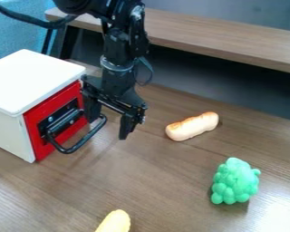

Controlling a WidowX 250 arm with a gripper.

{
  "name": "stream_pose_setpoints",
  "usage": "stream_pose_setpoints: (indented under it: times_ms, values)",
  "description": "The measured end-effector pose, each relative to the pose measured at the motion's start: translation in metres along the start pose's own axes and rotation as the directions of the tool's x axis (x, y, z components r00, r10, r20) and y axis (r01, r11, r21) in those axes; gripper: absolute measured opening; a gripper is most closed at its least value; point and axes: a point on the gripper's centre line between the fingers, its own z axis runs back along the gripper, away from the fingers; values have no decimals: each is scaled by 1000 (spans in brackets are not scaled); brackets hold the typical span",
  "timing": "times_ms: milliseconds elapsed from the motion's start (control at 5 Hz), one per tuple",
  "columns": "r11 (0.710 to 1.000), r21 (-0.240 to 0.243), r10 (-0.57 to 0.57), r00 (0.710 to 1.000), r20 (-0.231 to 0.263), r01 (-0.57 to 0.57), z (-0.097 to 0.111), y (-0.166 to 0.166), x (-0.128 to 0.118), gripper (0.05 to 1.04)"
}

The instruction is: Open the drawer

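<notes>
The gripper (109,127) hangs just right of the drawer, pointing down with its two fingers apart. A white box holds the drawer, whose red front (42,111) looks flush with the box. From that front a black loop handle (81,142) sticks out toward the right. The handle's far end comes up between the two fingers, near the left one; whether it touches that finger, I cannot tell.
A tan bread roll (193,126) lies right of the gripper. Green toy grapes (235,181) sit at the lower right, and a yellow object (115,222) is at the bottom edge. A raised wooden shelf (226,41) runs behind.
</notes>
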Motion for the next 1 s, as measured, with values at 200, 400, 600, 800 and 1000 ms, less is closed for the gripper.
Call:
stream_pose_setpoints:
  times_ms: [200, 400, 600, 800, 1000]
  values:
    - [1000, 27, 1, 1000, -12, -1, -9, 8, -1, 999]
    - [998, 61, -12, 999, -33, 14, -20, 15, -4, 999]
    - [997, 79, -8, 999, -45, 11, -29, 22, -7, 999]
    - [997, 80, -10, 998, -68, 15, -42, 24, -12, 999]
    - [998, 59, -6, 997, -71, 10, -54, 29, -15, 999]
